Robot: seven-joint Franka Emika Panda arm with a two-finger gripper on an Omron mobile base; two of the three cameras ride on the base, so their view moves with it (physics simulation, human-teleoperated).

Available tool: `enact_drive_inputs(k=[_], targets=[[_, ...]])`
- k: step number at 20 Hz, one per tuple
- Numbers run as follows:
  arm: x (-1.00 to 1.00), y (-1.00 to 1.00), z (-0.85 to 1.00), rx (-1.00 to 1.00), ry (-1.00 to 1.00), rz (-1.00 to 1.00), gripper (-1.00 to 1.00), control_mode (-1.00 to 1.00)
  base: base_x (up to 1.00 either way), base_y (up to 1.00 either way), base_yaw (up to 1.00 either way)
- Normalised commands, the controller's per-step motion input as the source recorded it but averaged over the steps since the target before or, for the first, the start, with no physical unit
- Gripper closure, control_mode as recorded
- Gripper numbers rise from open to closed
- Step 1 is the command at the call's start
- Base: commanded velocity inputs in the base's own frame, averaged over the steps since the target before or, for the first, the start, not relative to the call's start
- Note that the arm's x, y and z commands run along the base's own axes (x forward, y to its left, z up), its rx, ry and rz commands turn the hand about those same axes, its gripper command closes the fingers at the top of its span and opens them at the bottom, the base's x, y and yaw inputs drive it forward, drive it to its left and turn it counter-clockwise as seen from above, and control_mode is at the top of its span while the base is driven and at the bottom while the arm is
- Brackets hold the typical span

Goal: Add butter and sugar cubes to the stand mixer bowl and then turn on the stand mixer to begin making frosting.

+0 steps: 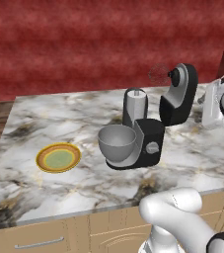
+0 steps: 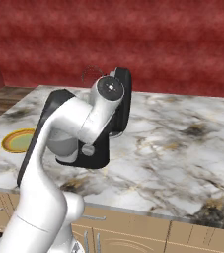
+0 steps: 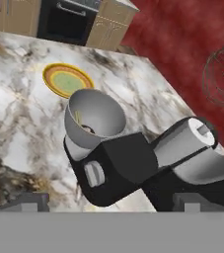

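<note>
Jaws spread wide, empty; gripper (image 3: 111, 200) at frame bottom. Just above: round grey knob (image 3: 94, 174) on stand mixer (image 3: 133, 168), probably stiff, rigid; pinch rim, twist. Stand mixer bowl (image 3: 94, 118) centre frame, dark bits inside. Yellow-rimmed plate (image 3: 67, 79) upper left.

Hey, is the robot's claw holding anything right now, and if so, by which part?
Nothing is held. The claw is open, hovering to the right of the stand mixer, away from its grey knob, with nothing between its fingertips.
</note>
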Motion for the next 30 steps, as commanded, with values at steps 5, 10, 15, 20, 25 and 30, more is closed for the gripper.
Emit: enact_drive_inputs(k=[5,10,15,20,25,30], targets=[[0.37,-0.63,0.04,0.23,-0.30,0.01,-1.00,-1.00,0.00,0.00,0.00],[0.57,-0.40,0.05,0.21,-0.20,0.00,-1.00,-1.00,0.00,0.00,0.00],[0.63,-0.19,0.02,0.18,-0.12,0.00,-1.00,-1.00,0.00,0.00,0.00],[0.53,-0.35,0.12,0.14,-0.05,0.00,-1.00,-1.00,0.00,0.00,0.00],[0.14,-0.53,0.17,0.09,-0.01,0.00,-1.00,-1.00,0.00,0.00,0.00],[0.19,-0.34,0.11,0.08,0.00,0.04,-1.00,-1.00,0.00,0.00,0.00]])
